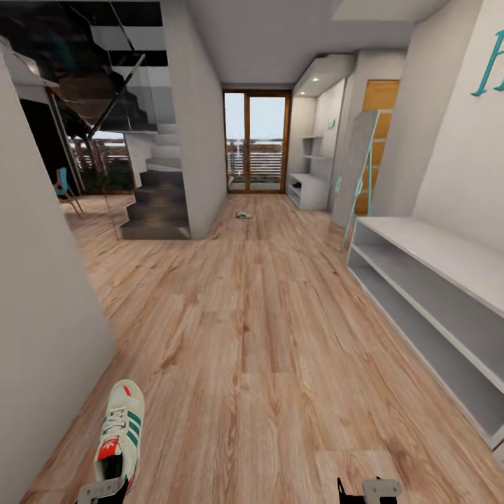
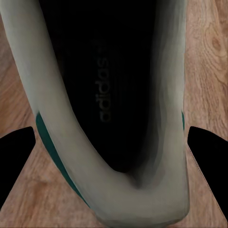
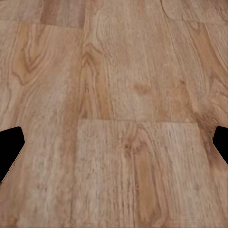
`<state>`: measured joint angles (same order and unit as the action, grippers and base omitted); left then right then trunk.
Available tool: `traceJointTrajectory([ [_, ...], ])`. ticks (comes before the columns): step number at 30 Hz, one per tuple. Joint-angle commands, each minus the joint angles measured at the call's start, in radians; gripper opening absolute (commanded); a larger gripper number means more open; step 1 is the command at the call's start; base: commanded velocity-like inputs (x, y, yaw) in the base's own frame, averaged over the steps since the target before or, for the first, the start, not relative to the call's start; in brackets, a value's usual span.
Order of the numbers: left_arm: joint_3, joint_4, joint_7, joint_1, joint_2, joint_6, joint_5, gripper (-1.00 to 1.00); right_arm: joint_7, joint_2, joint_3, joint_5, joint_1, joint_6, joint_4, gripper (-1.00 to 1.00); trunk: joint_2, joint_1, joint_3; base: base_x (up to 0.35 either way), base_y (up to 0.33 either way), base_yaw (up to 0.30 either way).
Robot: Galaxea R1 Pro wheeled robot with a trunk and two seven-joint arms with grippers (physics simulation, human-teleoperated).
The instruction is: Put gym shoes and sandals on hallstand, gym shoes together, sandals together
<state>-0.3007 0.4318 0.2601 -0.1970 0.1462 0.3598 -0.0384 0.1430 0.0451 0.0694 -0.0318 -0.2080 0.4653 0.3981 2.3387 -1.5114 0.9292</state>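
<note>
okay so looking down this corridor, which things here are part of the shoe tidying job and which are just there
Part of the job:
- sneaker held in the left gripper by its heel
- second shoe far down the corridor, too small to identify
- shoe rack

Just there:
- staircase
- glass door
- leaning mirror

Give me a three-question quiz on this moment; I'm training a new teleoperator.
1. True or false: the rack's shelves hold a shoe.
2. What lies between the left gripper's fingers? A) sandal B) sneaker C) nothing
3. What does the right gripper face?

Key: 1 true, dark footwear sits on the low shelf by the glass door. 2 B, the fingers hold its heel. 3 Bare floor, fingers spread.
</note>
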Motion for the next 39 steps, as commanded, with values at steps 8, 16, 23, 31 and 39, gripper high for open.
traceJointTrajectory([
  [8,-0.006,-0.001,0.01,-0.001,0.0,0.001,-0.005,-1.0,0.01,0.001,0.007,-0.004,-0.001,0.001,-0.001,1.0,0.0,0.0,0.001,0.339,0.0,0.0],
  [16,-0.006,-0.001,0.01,-0.001,0.0,0.001,-0.005,-1.0,0.01,0.001,0.007,-0.004,-0.001,0.001,-0.001,1.0,0.0,0.0,0.001,0.339,0.0,0.0],
  [23,-0.006,-0.001,0.01,-0.001,0.0,0.001,-0.005,-1.0,0.01,0.001,0.007,-0.002,-0.001,0.001,0.001,1.0,0.0,0.0,0.001,0.339,0.0,0.0],
  [31,-0.006,-0.001,0.01,-0.001,0.0,0.001,-0.005,-1.0,0.01,0.001,0.007,-0.002,-0.001,0.001,0.001,1.0,0.0,0.0,0.001,0.339,0.0,0.0],
  [39,-0.006,-0.001,0.01,-0.001,0.0,0.001,-0.005,-1.0,0.01,0.001,0.007,-0.002,-0.001,0.001,0.001,1.0,0.0,0.0,0.001,0.339,0.0,0.0],
])
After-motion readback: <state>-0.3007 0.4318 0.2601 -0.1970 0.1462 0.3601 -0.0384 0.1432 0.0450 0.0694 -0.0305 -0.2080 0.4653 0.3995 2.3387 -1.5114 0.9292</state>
